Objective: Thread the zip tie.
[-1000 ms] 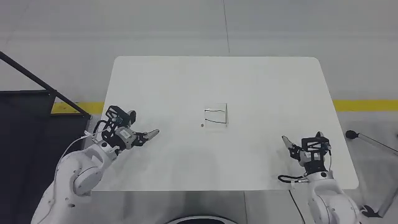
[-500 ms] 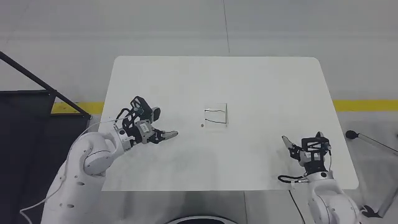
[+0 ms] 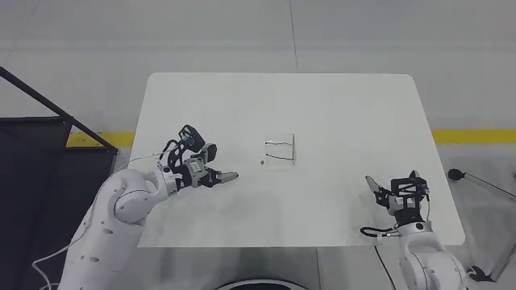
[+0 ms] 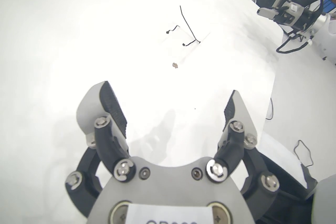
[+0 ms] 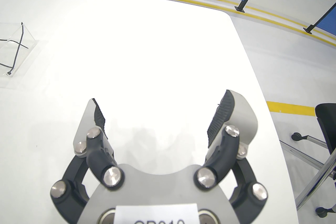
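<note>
Left jaws released, apart from zip tie (image 4: 188, 25); right jaws released by table (image 3: 339, 113) near edge.

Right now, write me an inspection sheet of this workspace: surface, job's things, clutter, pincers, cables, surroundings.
Surface: white table with rounded corners.
Job's things: black zip tie lying on a clear holder mid-table, not gripped.
Clutter: one small brown speck on the table beside the holder.
Pincers: left pincer open and empty, over the table short of the holder; right pincer open and empty, near the table's front right corner.
Cables: black cable looping by the right wrist.
Surroundings: yellow floor line, dark screen beside the table, office chair.
</note>
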